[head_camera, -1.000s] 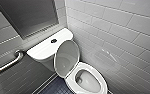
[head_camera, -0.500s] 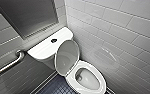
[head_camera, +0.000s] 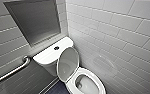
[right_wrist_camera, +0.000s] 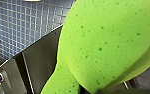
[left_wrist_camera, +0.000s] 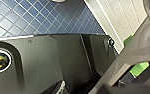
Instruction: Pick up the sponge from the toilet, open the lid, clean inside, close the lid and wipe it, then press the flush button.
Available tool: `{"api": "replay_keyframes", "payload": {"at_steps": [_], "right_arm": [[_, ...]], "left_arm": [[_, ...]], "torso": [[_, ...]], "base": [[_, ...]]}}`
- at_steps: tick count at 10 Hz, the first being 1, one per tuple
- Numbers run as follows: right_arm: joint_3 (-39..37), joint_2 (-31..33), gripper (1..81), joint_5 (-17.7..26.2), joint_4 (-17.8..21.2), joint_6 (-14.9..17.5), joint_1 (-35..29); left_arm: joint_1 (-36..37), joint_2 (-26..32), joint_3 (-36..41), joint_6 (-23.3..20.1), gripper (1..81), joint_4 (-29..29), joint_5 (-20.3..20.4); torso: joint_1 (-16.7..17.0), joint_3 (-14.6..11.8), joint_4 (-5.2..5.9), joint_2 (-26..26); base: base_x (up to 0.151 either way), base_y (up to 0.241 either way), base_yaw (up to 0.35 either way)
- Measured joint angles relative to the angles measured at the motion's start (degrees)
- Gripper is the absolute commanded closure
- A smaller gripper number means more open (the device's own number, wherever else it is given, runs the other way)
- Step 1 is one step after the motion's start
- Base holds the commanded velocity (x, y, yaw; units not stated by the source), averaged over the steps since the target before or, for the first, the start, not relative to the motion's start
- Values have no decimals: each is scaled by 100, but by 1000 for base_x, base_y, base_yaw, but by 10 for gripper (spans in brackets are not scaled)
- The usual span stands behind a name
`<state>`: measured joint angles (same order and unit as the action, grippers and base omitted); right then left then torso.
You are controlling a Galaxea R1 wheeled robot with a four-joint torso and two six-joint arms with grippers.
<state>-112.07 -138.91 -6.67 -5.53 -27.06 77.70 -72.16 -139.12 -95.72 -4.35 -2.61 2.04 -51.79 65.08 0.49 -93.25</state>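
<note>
Pinching the sponge [right_wrist_camera: 103, 42] at its narrowed end, the right gripper [right_wrist_camera: 91, 89] has the pad bulging out beyond it, blue floor tiles [right_wrist_camera: 23, 22] behind; on the toilet [head_camera: 91, 75] the lid [head_camera: 68, 63] stands raised.

The sponge [right_wrist_camera: 103, 45] bulges close before my wrist, pinched at its base, above the blue-tiled floor [right_wrist_camera: 18, 27].

I read this as bathroom, toilet stall. White ceramic toilet [head_camera: 69, 65] in corner, lid raised; flush button [head_camera: 56, 48] on tank [head_camera: 47, 56] top. Metal grab bar [head_camera: 13, 71] on wall beside tank. Pale rectangular wall tiles [head_camera: 116, 37] on both walls. Grey recessed panel [head_camera: 33, 20] above tank. My left wrist camera shows small dark-blue floor tiles [left_wrist_camera: 28, 17] in diamond grid.
</note>
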Motion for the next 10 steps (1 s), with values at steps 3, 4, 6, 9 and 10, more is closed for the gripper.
{"api": "replay_keyframes", "payload": {"at_steps": [3,4,6,9,10], "right_arm": [[0,-94,811,-201,-118,2,280],[0,-100,811,-284,-122,2,328],[74,-113,811,-492,-185,2,499],[188,-108,811,-752,-267,2,783],[239,-111,811,-789,-276,0,831]], "left_arm": [[588,188,193,589,10,93,-100],[844,232,210,825,10,99,-130],[1389,288,232,1419,10,121,-188],[2061,401,267,2315,10,138,-252],[2263,425,267,2736,10,140,-263]], "torso": [[9,-59,0,-2],[9,-53,0,-2],[9,-54,0,-2],[9,-54,0,-2],[9,-54,0,-2]], "base": [[0,0,0],[0,0,0],[0,0,0],[0,0,0],[0,0,0]]}}
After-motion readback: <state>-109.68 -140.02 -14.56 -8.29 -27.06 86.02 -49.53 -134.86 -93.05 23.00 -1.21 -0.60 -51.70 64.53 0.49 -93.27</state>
